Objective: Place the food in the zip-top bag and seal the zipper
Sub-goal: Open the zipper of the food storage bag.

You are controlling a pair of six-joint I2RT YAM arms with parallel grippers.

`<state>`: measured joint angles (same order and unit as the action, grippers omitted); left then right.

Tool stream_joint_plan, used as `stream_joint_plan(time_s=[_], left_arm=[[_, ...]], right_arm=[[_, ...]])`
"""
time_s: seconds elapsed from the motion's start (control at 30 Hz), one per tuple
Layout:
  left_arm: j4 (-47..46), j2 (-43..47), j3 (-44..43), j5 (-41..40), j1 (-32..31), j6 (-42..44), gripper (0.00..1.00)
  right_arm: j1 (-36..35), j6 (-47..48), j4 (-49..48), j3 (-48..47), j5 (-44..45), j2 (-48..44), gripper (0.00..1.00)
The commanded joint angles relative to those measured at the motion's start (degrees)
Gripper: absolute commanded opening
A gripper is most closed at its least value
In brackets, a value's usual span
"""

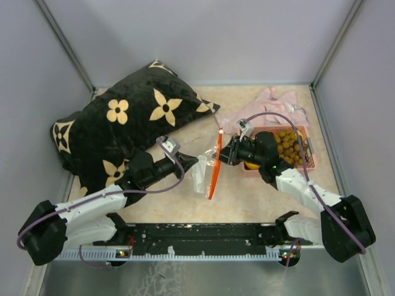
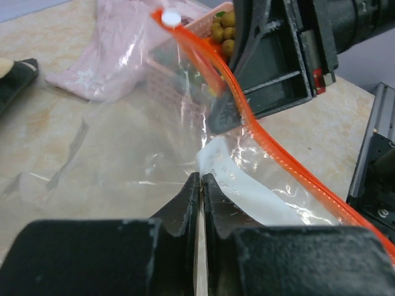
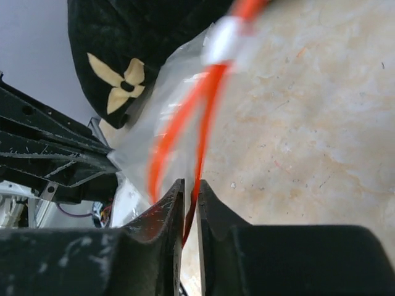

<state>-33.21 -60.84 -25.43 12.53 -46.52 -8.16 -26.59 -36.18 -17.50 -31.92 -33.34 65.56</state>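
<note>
The clear zip-top bag [image 1: 200, 174] hangs between my two grippers above the table, its orange-red zipper [image 1: 215, 166] running near-vertical in the top view. My left gripper [image 1: 192, 161] is shut on the bag's clear film [image 2: 185, 142], below the zipper [image 2: 278, 154]; its fingertips meet at the left gripper [image 2: 202, 177]. My right gripper [image 1: 223, 154] is shut on the zipper [image 3: 202, 142], the strip pinched where the tips of the right gripper [image 3: 191, 184] meet. A white slider [image 2: 171, 17] sits at the zipper's far end. The food, a brownish grape bunch [image 1: 289, 145] and a yellow-orange fruit [image 1: 252, 165], lies in the pink basket [image 1: 310, 161].
A large black pillow [image 1: 117, 123] with cream flowers fills the back left. A pale pink cloth [image 1: 271, 103] lies behind the basket. Grey walls close in the table on three sides. The right arm [image 2: 278, 55] stands close in front of the left wrist camera.
</note>
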Motion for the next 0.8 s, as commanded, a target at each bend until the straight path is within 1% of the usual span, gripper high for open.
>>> stream_joint_plan(time_s=[0.0,0.03,0.1,0.27,0.43,0.53,0.67,0.77], left_arm=[[0.81,0.23,-1.35,-6.51,-0.15,-2.03,0.13],[1.97,0.53,-1.75,-6.98,-0.15,-1.97,0.17],[4.25,1.08,-2.57,-7.48,-0.16,-2.11,0.29],[12.70,1.88,-6.98,-10.41,-0.23,-4.58,0.45],[23.94,2.20,-14.42,-11.47,-0.31,-9.99,0.52],[28.32,2.13,-17.87,-11.64,-1.01,-13.33,0.54],[29.55,1.27,-20.32,-11.59,-3.50,-18.60,0.57],[29.43,-0.57,-21.34,-14.29,-5.98,-19.55,0.62]], right_arm=[[-0.71,3.09,5.24,-3.04,5.58,-3.85,0.04],[-0.79,3.37,6.19,-3.33,6.56,-4.40,0.00],[-1.14,3.68,7.34,-3.86,8.24,-5.53,0.00],[-3.50,5.17,10.78,-6.41,13.51,-6.71,0.00],[-6.63,6.50,14.69,-10.17,20.58,-6.35,0.00],[-8.52,6.86,17.36,-12.59,24.96,-5.61,0.00],[-10.61,6.94,19.82,-15.38,28.37,-3.98,0.00],[-11.94,6.42,19.72,-16.54,29.64,-2.98,0.00]])
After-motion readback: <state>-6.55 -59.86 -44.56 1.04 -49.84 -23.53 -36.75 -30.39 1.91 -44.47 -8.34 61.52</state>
